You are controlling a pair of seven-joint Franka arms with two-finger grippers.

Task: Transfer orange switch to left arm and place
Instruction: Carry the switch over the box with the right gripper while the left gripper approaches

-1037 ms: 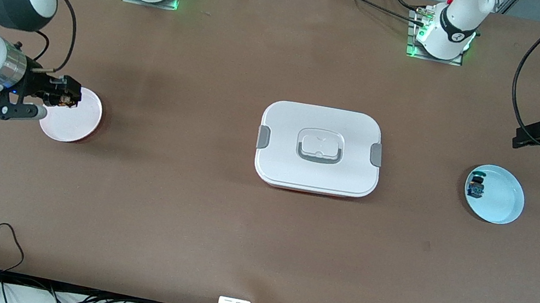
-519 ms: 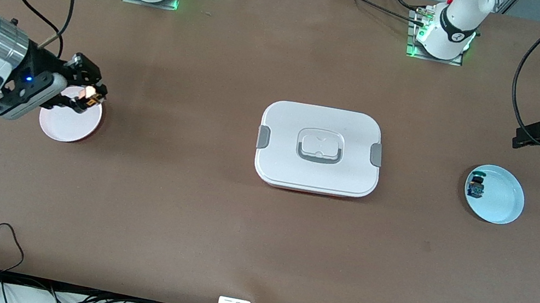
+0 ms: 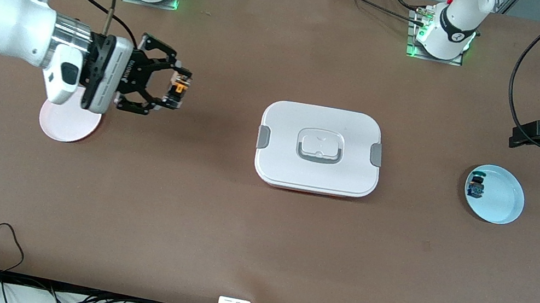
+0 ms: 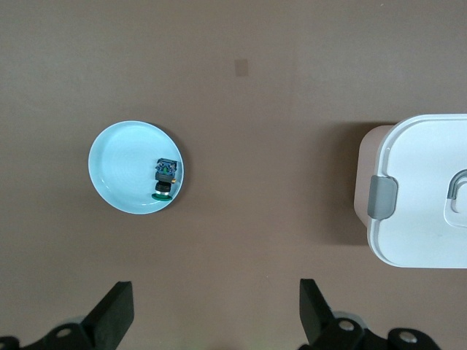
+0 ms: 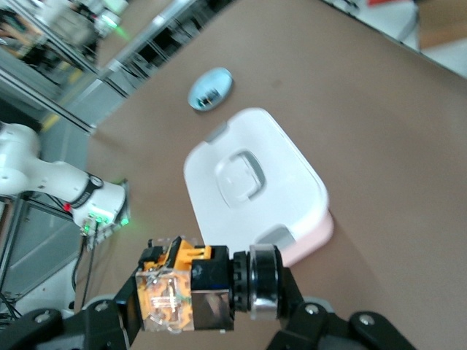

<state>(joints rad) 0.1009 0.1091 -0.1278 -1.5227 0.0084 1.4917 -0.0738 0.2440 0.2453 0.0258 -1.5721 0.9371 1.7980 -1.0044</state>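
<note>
Now the right gripper (image 3: 176, 92) hangs over the counter (image 3: 179, 224) between the pink plate (image 3: 64, 125) and the white box (image 3: 319, 149), fingers clamped on the orange switch (image 3: 178, 90). Left gripper (image 4: 211, 321) waits, fingers apart, seemingly above the blue plate (image 3: 502, 206) holding a green-capped switch (image 3: 476, 187)

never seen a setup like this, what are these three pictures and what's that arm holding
Two white robot arms work at a brown table. One picture looks down from high across the table; the other two come from cameras on each arm's wrist. The right gripper, in the air over the table between the pink plate and the white box, is shut on the orange switch. The left gripper waits open above the blue plate, which holds a small blue switch.
</note>
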